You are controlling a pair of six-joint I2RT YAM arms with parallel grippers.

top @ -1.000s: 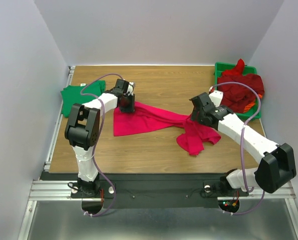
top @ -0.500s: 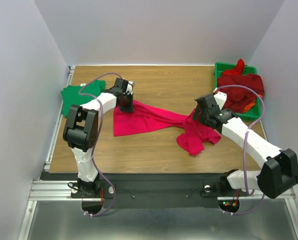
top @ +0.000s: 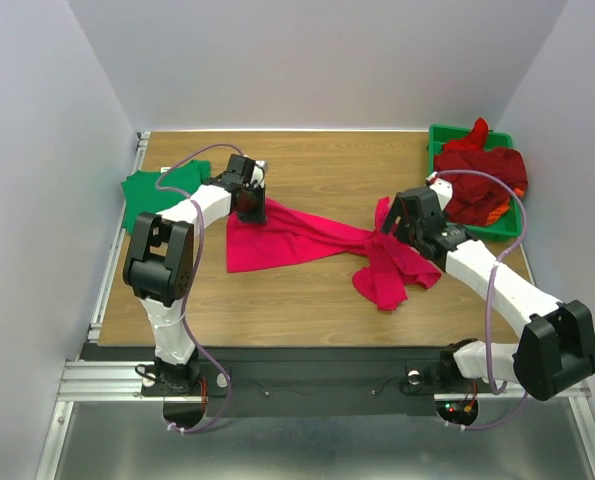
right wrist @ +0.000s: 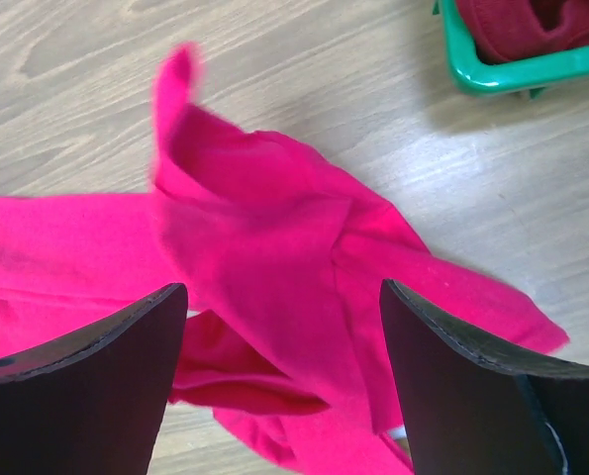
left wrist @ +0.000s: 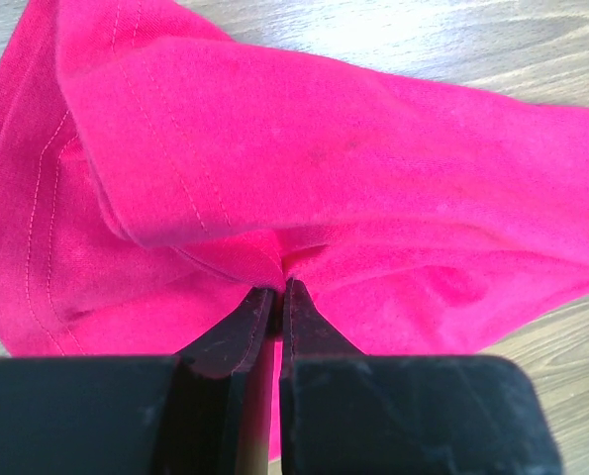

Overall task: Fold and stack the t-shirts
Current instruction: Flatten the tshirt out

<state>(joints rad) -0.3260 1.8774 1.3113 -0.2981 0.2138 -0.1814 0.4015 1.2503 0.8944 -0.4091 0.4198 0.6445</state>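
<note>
Item 1, my left tool point(left wrist: 277, 287): fingers closed to a sliver, pinching a fold of the pink-red t-shirt point(top: 297, 238) at its 9 o'clock end.

Item 2, my right tool point(right wrist: 282, 289): fingers spread wide, gripping nothing, poised over the shirt's bunched 3 o'clock end.

Item 3, pink-red t-shirt: crumpled across the middle of the counter point(top: 317, 160), stretched between my two tools.

Item 4, green t-shirt point(top: 147, 190): at the counter's 10 o'clock edge, beside my left arm.

Item 5, dark red t-shirts point(top: 482, 180): heaped in the green tray point(top: 439, 133) at 2 o'clock, some orange cloth showing beneath.
</note>
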